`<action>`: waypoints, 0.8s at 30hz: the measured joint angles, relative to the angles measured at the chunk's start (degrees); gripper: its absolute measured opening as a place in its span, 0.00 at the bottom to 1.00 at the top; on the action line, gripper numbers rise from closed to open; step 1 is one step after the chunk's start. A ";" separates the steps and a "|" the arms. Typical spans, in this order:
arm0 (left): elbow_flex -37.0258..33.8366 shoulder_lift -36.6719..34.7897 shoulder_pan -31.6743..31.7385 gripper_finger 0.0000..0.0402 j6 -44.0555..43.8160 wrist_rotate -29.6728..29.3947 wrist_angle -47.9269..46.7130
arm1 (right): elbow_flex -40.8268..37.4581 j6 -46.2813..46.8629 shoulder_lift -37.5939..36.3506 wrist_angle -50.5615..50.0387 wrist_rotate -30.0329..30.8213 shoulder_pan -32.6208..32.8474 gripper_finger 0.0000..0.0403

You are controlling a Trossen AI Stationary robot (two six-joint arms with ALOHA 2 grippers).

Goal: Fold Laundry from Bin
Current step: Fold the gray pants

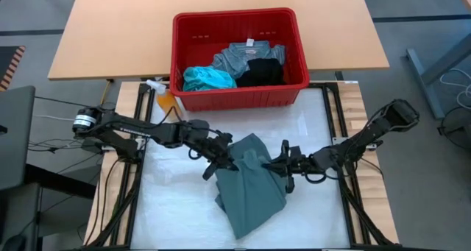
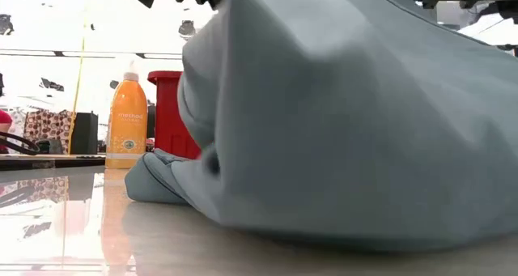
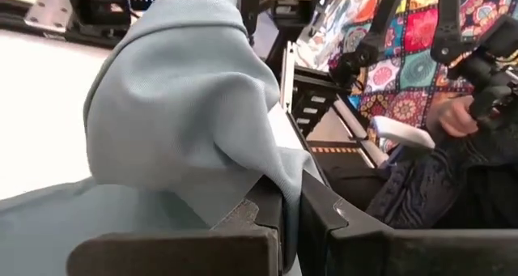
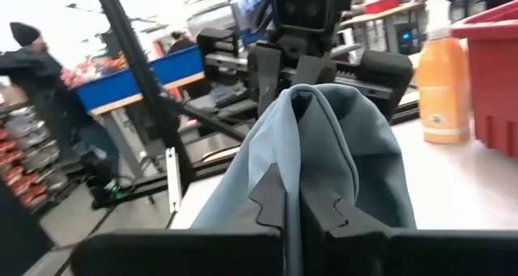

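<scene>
Grey-green garment (image 1: 252, 181) on the white bench (image 1: 176, 207), just in front of the red bin (image 1: 239, 96), where the other laundry (image 1: 239, 65) still lies. Soft, light, limp cloth, probably sagging and sliding when lifted; best taken at edges or corners, not mid-fold. Left claw (image 1: 223, 157) closed on a raised fold at the garment's left upper edge, arm stretched out well above the bench. Right claw (image 1: 283, 165) pinching the cloth from the opposite side, jaws nearly shut, arm also reaching inward. Orange spray bottle (image 1: 166, 96) beside the bin.
</scene>
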 joint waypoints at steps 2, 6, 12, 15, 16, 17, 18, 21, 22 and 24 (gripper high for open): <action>0.00 0.00 -0.25 0.00 -0.02 -0.02 -0.85 | 0.00 0.00 0.00 -1.26 -1.07 -0.39 0.13; 0.00 0.18 -1.17 0.00 0.04 -1.22 -3.03 | 0.00 2.56 0.02 -5.28 -2.68 -1.00 0.23; 0.00 0.20 -3.00 0.00 2.43 -5.11 -3.41 | 0.00 7.48 0.48 -9.45 -10.12 -2.94 0.46; 0.00 0.20 -3.05 0.00 2.55 -5.33 -3.29 | 0.02 7.16 0.48 -10.91 -10.12 -2.94 0.58; 0.00 0.20 -3.03 0.00 2.54 -5.34 -3.31 | 0.02 7.02 0.48 -11.75 -9.92 -2.94 0.61; 0.00 0.20 -3.03 0.00 2.54 -5.38 -3.31 | 0.02 6.31 0.48 -12.50 -9.43 -2.94 0.64; 0.00 0.20 -3.03 0.00 2.54 -5.37 -3.30 | 0.02 5.83 0.50 -13.03 -8.78 -2.94 0.65; 0.00 0.20 -3.05 0.00 2.54 -5.37 -3.24 | 0.02 4.67 0.50 -13.41 -6.99 -2.92 0.67; 0.00 0.20 -3.07 0.00 2.53 -5.43 -3.24 | 0.02 4.65 0.50 -13.40 -6.67 -2.94 0.68; 0.00 0.20 -3.07 0.00 2.52 -6.14 -3.24 | 0.02 4.63 0.50 -13.24 -5.73 -3.07 0.68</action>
